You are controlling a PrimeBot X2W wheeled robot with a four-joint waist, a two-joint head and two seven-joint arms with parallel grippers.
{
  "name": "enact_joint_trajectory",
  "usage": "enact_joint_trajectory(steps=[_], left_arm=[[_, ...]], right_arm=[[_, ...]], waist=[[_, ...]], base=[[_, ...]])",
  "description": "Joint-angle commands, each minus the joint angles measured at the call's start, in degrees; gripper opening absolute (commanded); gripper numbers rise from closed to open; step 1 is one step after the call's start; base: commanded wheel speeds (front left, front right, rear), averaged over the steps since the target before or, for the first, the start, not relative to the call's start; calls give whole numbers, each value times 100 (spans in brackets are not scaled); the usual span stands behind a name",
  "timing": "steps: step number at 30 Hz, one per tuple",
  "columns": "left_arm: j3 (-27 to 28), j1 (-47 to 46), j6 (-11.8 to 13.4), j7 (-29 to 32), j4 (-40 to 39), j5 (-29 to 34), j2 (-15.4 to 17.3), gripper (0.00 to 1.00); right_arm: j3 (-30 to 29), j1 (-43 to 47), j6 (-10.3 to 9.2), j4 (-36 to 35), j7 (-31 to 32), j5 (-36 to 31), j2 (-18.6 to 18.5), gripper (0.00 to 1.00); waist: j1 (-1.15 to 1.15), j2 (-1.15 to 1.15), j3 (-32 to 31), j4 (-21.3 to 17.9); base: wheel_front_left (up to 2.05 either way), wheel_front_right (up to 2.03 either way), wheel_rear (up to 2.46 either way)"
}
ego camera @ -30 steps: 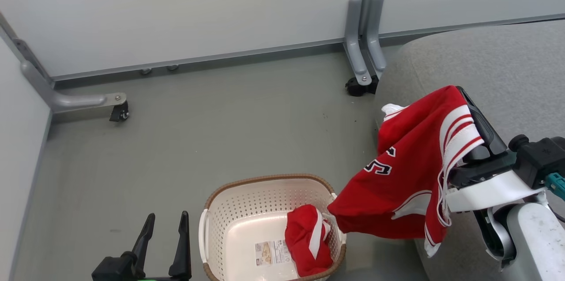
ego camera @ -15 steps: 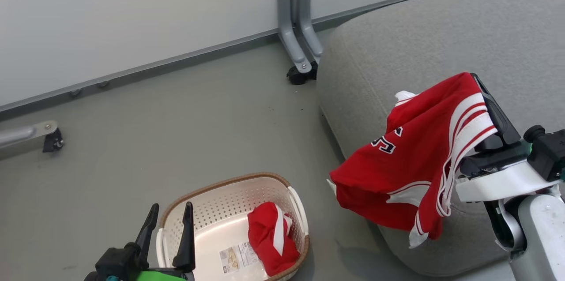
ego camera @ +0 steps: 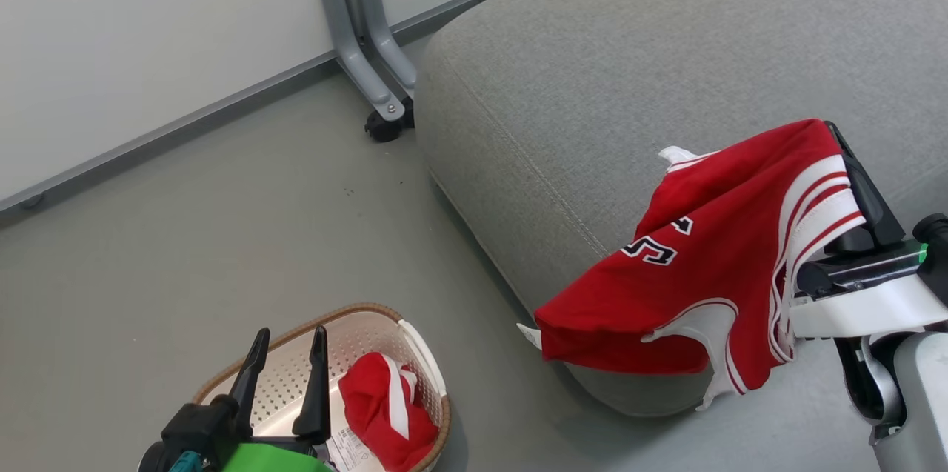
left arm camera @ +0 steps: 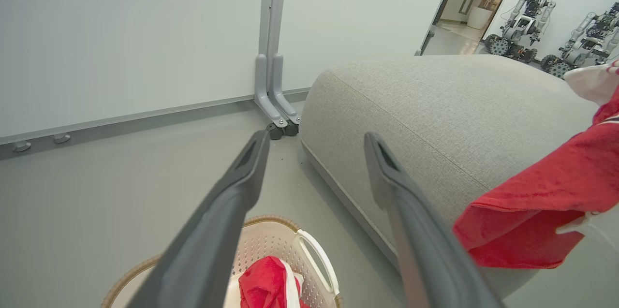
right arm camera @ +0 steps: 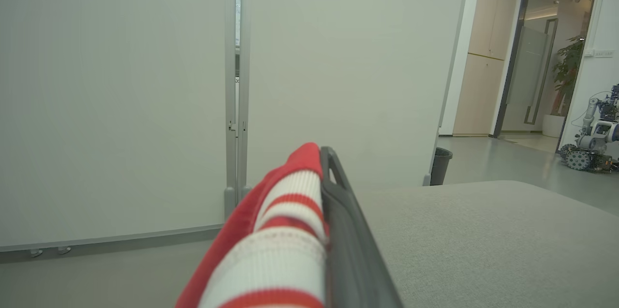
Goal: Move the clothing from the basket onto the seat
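Note:
A red jersey (ego camera: 696, 272) with navy-and-white numerals and striped trim hangs from my right gripper (ego camera: 827, 130), which is shut on its trim. It hangs in the air above the front corner of the light grey seat (ego camera: 592, 87). In the right wrist view the striped trim (right arm camera: 285, 211) lies against the dark finger (right arm camera: 338, 211), above the seat (right arm camera: 483, 230). A second red garment (ego camera: 385, 413) lies bunched in the cream basket (ego camera: 355, 307) on the floor at lower left. My left gripper (ego camera: 290, 333) stands open and empty over the basket (left arm camera: 309, 259).
A pale partition wall runs along the back, with a grey foot and black caster (ego camera: 383, 127) beside the seat's far corner. Grey floor (ego camera: 222, 220) lies between wall, basket and seat. Other robots (left arm camera: 520, 22) and a dark bin (right arm camera: 441, 165) stand far off.
The head camera has turned to the right, so basket and partition foot sit further left and the seat takes up more of the picture. The right gripper still holds the jersey; the left stays open.

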Motion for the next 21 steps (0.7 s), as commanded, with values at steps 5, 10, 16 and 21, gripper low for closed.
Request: enact_joint_trajectory(steps=[5,10,16,21], left_arm=[[-128,-189,-12,-2,23,58,20,100],[-200,-233,-12,-2,44,83,31,100],[-158,-132,-13,-2,-18,114,32,100],[-321,-58,-13,-1,-143,176,28,100]], right_arm=[[-233,172,-9,-139,-17,-40,71,0],[-298,190,-9,-176,-17,-64,102,0],[-261,-118,-9,-141,-17,-89,-64,0],[-222,-592,-9,-7,-17,-33,-385,0]], waist=[[0,0,177,-280],[0,0,224,-309],[0,0,224,-305],[0,0,326,-232]], base=[[0,0,0],[0,0,0],[0,0,0],[0,0,0]])
